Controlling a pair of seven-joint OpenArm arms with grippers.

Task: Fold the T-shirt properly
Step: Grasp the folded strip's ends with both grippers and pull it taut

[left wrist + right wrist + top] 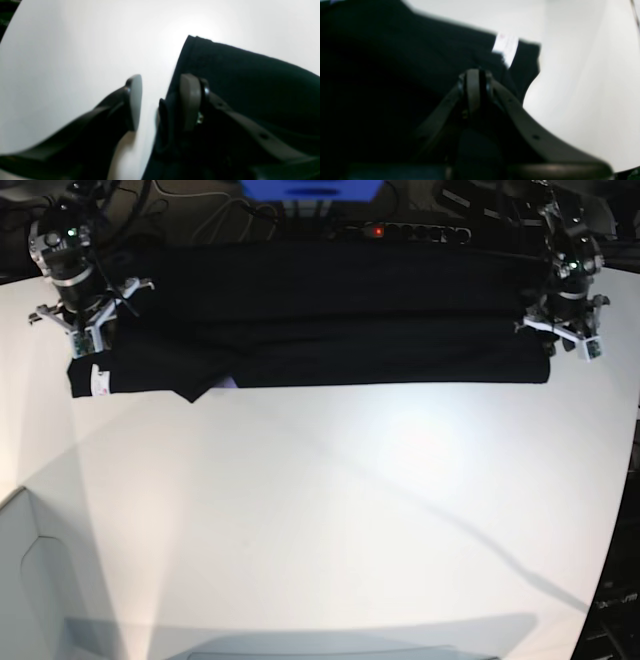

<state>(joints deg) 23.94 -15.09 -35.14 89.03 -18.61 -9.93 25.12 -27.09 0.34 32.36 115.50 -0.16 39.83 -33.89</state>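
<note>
The black T-shirt (330,330) lies as a long folded band across the far side of the white table (330,510). A white tag (98,380) shows at its left end, also in the right wrist view (506,47). My left gripper (162,102) is open at the shirt's right end (250,82). One finger (190,100) is over the cloth, the other (135,102) is over bare table, and a cloth edge stands between them. My right gripper (475,80) is shut well above the table at the shirt's left end and seems to pinch it.
Cables and a power strip (400,228) lie behind the shirt at the table's far edge. The left arm (568,300) stands at the far right and the right arm (80,290) at the far left. The table edge curves down at the right (625,480).
</note>
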